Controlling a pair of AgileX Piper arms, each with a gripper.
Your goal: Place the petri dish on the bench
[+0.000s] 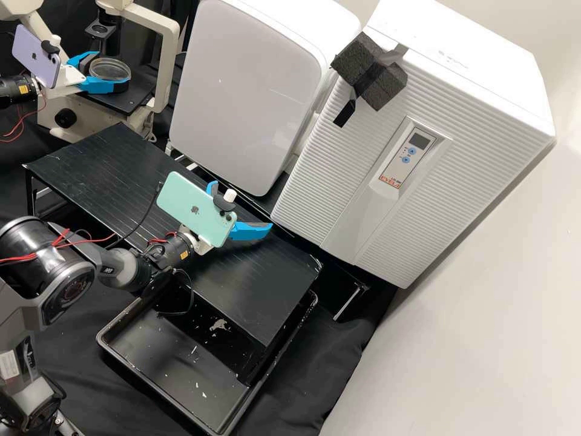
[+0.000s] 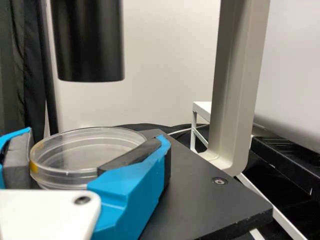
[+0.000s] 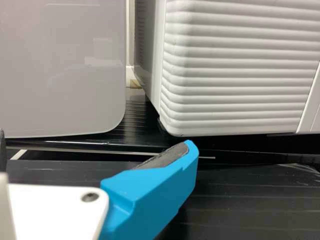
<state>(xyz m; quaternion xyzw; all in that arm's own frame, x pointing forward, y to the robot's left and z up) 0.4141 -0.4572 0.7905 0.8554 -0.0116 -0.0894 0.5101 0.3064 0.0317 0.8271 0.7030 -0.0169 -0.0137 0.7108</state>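
- Two blue fingers (image 2: 127,192) of your left gripper (image 1: 112,68) are closed on the petri dish (image 2: 82,156), which sits between their dark pads.
- You have that dish at the microscope (image 1: 166,33), over its black stage (image 2: 200,205); whether it touches the stage, you cannot tell.
- Your right gripper (image 1: 242,206) stands open, its fingers spread above the black bench (image 1: 91,163), near the white ribbed cabinet (image 1: 339,163).

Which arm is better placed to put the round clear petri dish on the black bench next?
The left, I'd judge: its blue-fingered claw grips the dish at the black microscope stage. The right arm's blue-fingered claw is over the bench, but open and away from the dish.
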